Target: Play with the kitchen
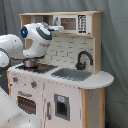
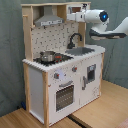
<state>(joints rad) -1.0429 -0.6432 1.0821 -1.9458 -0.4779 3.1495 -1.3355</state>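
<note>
franka arm [image 2: 102, 17] reached high across the kitchen [image 1: 60, 75] at the level of its upper shelf, in both exterior views. the toy kitchen stood upright on a light-wood floor panel [image 2: 97, 112] against a grey curtain [image 2: 11, 50], its oven door [image 2: 64, 96] and cupboard door [image 2: 90, 75] both closed.

in the second exterior view the gripper [image 2: 71, 16] sat at the front of the shelf beside the hood [image 2: 48, 20], pointing toward the second exterior view's left; whether it was spread or pressed together could not be told. in the first exterior view the arm's wrist hid much of the hood area, and the microwave [image 1: 75, 23] showed just past it on the shelf.

below, a small pot [image 2: 48, 55] rested on the stovetop [image 1: 37, 67], with the black faucet [image 1: 84, 59] arched over the grey sink [image 1: 72, 74] alongside.

the main risk looked to be the tight fit at the shelf: a push further inward could jam the gripper against the hood or the shelf's edge, and because the unit is tall and likely light, a hard sideways shove up there might rock or shift it. a careless descent could also clip the faucet or knock the pot off the burner. slow, small moves seemed the safer course.
</note>
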